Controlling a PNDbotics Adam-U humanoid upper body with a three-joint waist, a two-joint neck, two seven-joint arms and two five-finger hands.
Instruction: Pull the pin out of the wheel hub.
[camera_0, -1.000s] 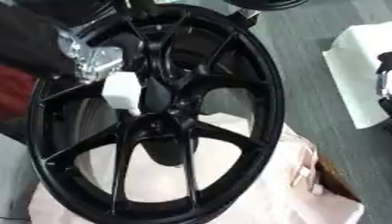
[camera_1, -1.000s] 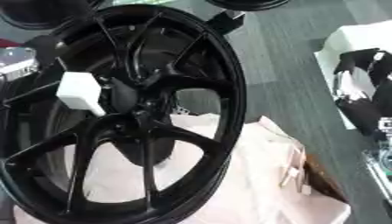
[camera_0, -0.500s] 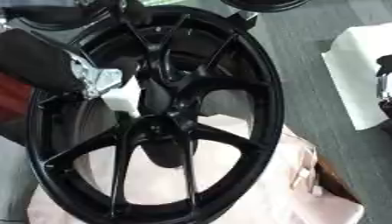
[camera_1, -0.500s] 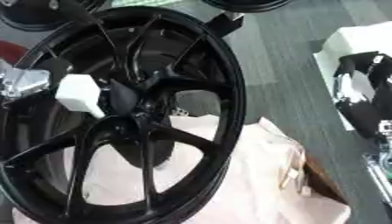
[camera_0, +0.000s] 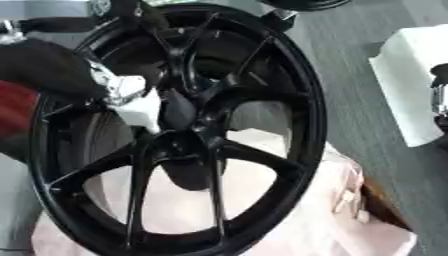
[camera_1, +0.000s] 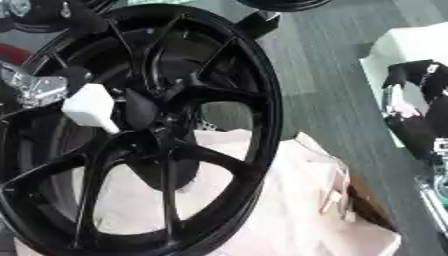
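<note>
a: where's the left robot hand (camera_1: 35, 90)?
b: at the wheel hub (camera_1: 153, 137), coming in from the hub's left — silver and black. it meets the white pin (camera_1: 90, 107) at the block's far-left corner; whether the fingers curl on it, i cannot tell.
a: and the pin itself?
b: a white block with a tapered tip pointing down-right at the hub, its tip at the hub's left.
a: the other one?
b: the right robot hand (camera_1: 411, 95) sits well right of the hub, dark — i cannot tell its fingers' state.
a: under the wheel?
b: pale pink cloth (camera_1: 280, 200) below and right of the hub.
</note>
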